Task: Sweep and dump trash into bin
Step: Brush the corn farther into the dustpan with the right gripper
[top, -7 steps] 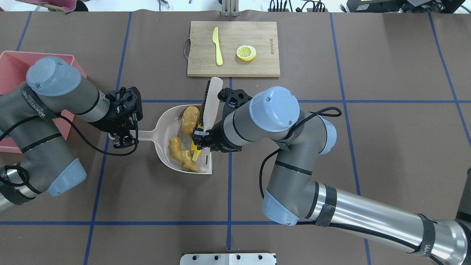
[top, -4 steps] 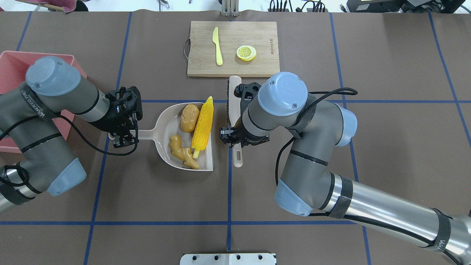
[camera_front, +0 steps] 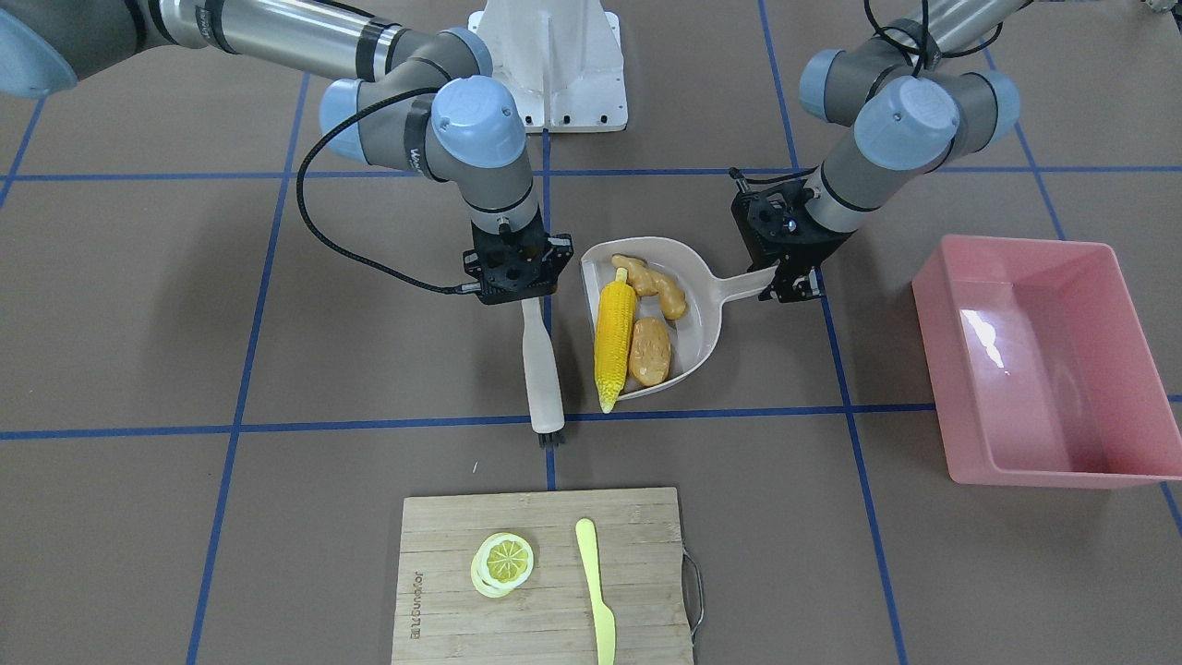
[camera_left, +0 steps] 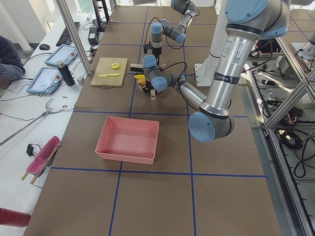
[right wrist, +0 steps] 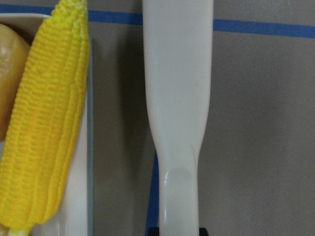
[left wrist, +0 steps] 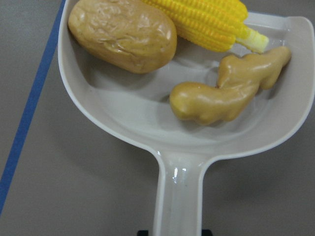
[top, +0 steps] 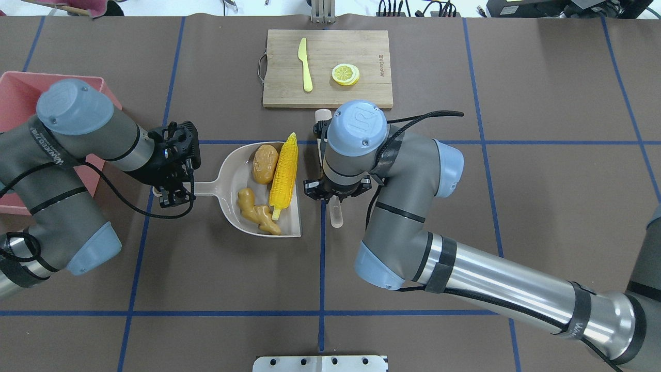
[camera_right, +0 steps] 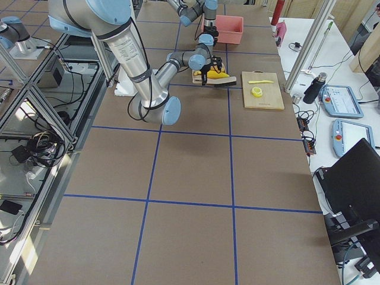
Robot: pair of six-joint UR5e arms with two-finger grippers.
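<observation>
The yellow corn cob, brown potato and tan ginger root lie in the beige dustpan at mid-table. My left gripper is shut on the dustpan's handle, and its wrist view shows all three foods in the pan. My right gripper is shut on a beige brush, held lengthwise just beside the pan's open edge, next to the corn. The pink bin stands empty beyond my left arm.
A wooden cutting board lies at the far side of the table, carrying a pale yellow knife and a lemon slice. The brush bristles end close to the board's near edge.
My right arm pulled the brush out of the dustpan to its right side, uncovering the corn, and its elbow swung over. The left gripper and dustpan stayed put.
</observation>
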